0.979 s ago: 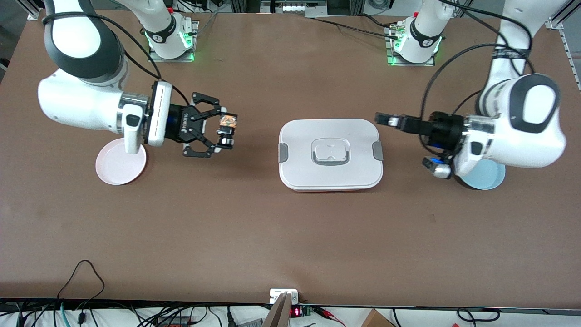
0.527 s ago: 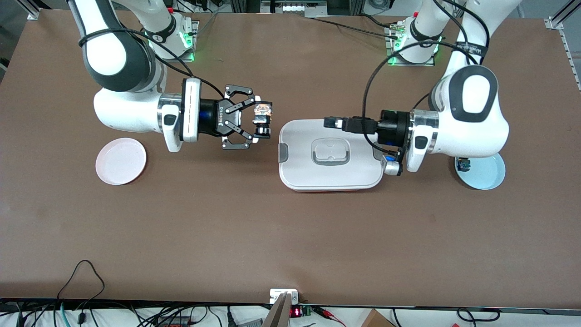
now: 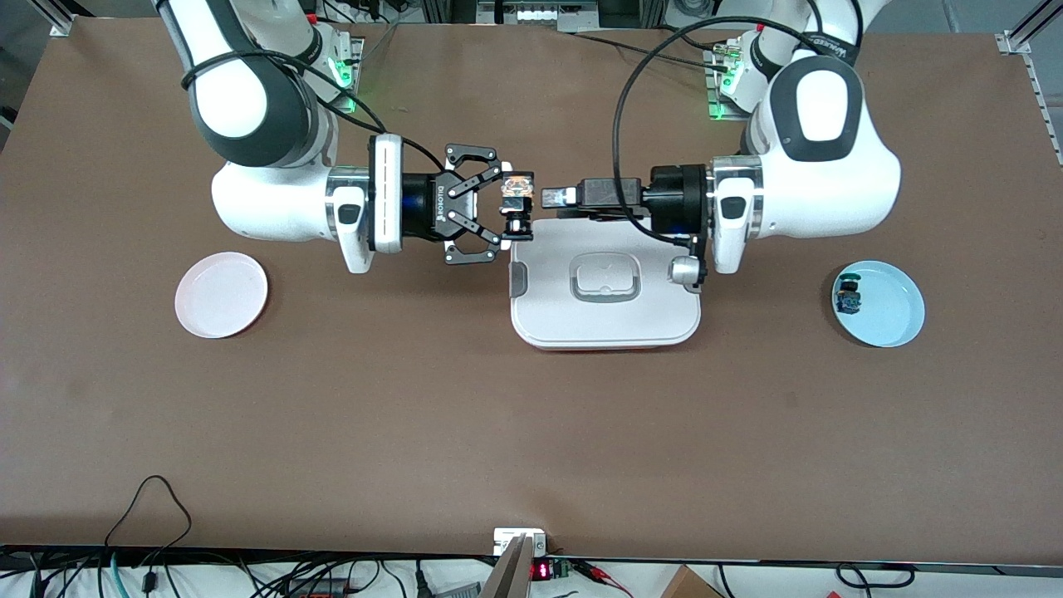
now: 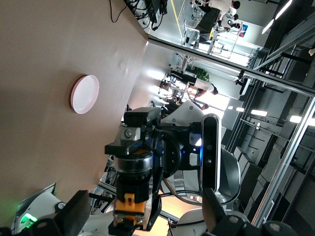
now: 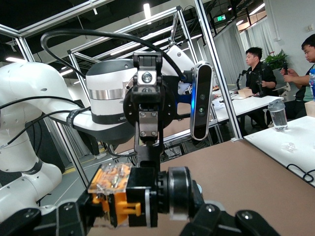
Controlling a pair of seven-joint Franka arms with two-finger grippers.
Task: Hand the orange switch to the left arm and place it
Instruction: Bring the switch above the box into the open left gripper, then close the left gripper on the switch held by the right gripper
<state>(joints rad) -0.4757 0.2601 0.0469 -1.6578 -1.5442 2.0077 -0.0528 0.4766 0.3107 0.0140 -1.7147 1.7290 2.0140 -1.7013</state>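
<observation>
Upper centre of the front view: the right gripper [image 3: 508, 209] is clamped on the orange switch [image 3: 516, 193], held in the air over the box's [image 3: 604, 286] corner toward the right arm's end. The left gripper [image 3: 550, 198] faces it, just beside, fingers apart in the left wrist view. Its body hides the box's upper edge.

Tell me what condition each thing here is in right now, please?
Right end effector: shut on the orange switch, over the box's edge.
Orange switch: held up in the air, between both arms.
Left end effector: close to the switch, not touching it.
Box: lid on.
Pink plate: nothing on it.
Blue plate: holds a small black part with blue markings.
</observation>
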